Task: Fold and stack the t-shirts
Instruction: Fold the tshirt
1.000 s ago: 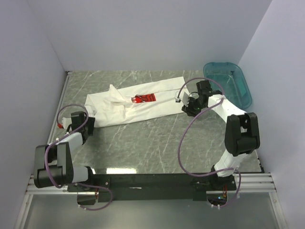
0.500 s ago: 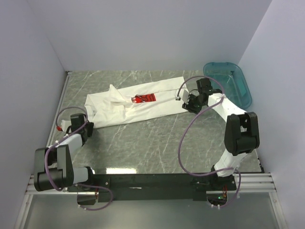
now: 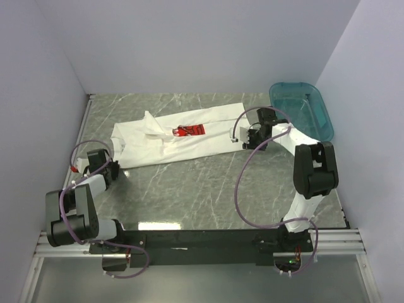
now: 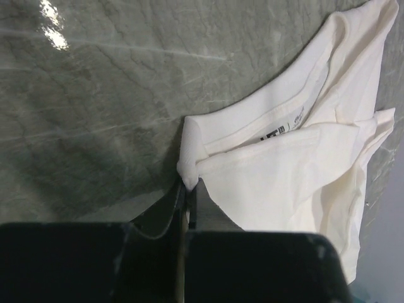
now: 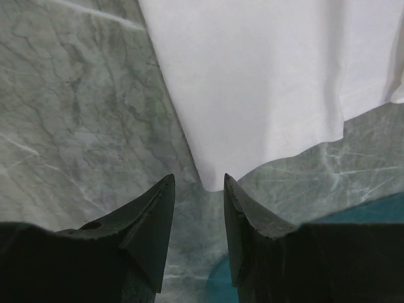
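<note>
A white t-shirt [image 3: 183, 139] with a red chest print [image 3: 191, 130] lies stretched across the back of the marble table [image 3: 189, 189]. My left gripper [image 3: 112, 166] is at its near left corner. In the left wrist view the left gripper [image 4: 188, 188] is shut on a small bunched corner of the t-shirt [image 4: 297, 151] beside the collar and label. My right gripper [image 3: 245, 141] is at the shirt's right end. In the right wrist view the right gripper [image 5: 199, 181] stands open, with the tip of a t-shirt [image 5: 265, 76] corner lying just beyond its fingertips.
A teal plastic basin [image 3: 303, 110] stands at the back right corner, just behind the right arm; its teal rim [image 5: 218, 281] shows under the right gripper. White walls enclose the table on three sides. Bare marble lies between shirt and arm bases.
The left gripper has shut on the shirt's corner and shifted slightly left. The right gripper has moved back along the shirt's right edge, staying open.
</note>
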